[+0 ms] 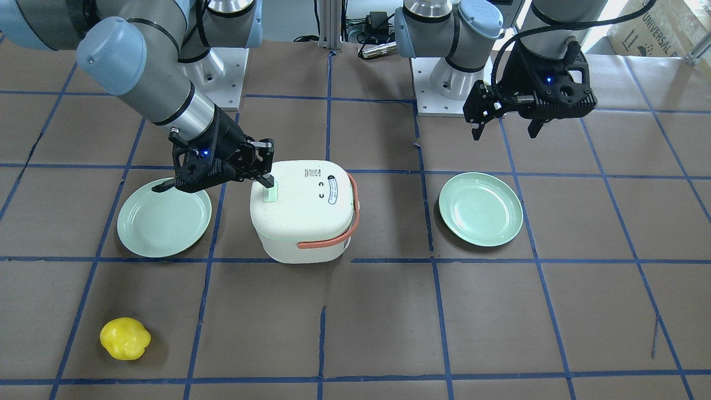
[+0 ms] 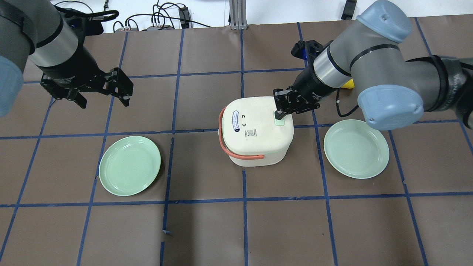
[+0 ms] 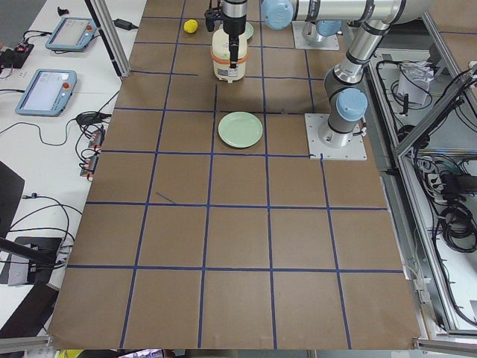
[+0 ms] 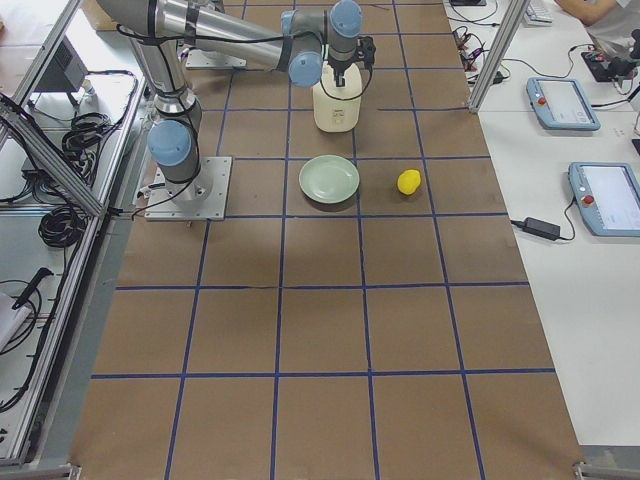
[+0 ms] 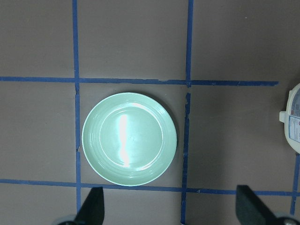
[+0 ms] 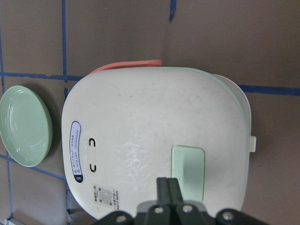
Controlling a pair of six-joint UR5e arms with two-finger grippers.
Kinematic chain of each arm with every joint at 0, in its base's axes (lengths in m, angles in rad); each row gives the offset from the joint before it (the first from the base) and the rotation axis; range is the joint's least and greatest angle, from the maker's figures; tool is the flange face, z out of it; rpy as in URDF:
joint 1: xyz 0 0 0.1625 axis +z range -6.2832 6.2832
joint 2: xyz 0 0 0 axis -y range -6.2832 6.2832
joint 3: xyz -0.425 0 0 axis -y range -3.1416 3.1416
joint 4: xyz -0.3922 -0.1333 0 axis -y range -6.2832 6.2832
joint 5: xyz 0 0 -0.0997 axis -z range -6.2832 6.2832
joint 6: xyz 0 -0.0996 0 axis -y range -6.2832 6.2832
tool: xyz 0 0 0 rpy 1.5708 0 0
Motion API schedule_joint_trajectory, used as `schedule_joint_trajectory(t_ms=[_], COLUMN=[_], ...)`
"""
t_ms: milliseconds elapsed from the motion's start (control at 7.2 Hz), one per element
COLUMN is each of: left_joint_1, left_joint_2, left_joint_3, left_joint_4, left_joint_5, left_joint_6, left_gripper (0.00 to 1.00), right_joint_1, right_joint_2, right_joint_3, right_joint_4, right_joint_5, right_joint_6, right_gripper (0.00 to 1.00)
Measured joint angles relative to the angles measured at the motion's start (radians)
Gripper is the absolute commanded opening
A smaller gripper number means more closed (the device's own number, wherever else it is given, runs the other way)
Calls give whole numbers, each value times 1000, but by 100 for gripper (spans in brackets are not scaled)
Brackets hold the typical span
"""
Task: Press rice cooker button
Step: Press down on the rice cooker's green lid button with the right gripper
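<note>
The white rice cooker (image 2: 258, 136) with an orange handle stands mid-table, lid closed. Its pale-green button (image 2: 279, 122) sits at the lid's edge on my right arm's side; it also shows in the front view (image 1: 270, 194) and the right wrist view (image 6: 188, 171). My right gripper (image 2: 278, 115) is shut and empty, pointing down, its fingertips (image 6: 168, 185) on the lid at the button's edge. My left gripper (image 2: 101, 99) is open and empty, hovering far from the cooker, above a green plate (image 5: 129, 139).
Two pale-green plates lie on either side of the cooker, one on my left (image 2: 129, 165) and one on my right (image 2: 356, 148). A yellow fruit-like object (image 1: 125, 338) lies on the far right side of the table. Blue tape lines grid the brown tabletop.
</note>
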Motion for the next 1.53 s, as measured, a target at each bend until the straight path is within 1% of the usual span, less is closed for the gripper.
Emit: schedule_joint_trajectory(t_ms=[694, 1528], left_joint_1=[0, 0], left_joint_2=[0, 0], left_joint_3=[0, 0], left_joint_4=[0, 0], left_joint_5=[0, 0], left_joint_6=[0, 0], left_gripper=[100, 100], right_joint_1=[-1, -3], right_joint_2=[19, 19], right_joint_3=[-2, 16], right_joint_4=[-43, -48], right_joint_5=[2, -2], right_joint_6=[-29, -70], right_gripper=[6, 6])
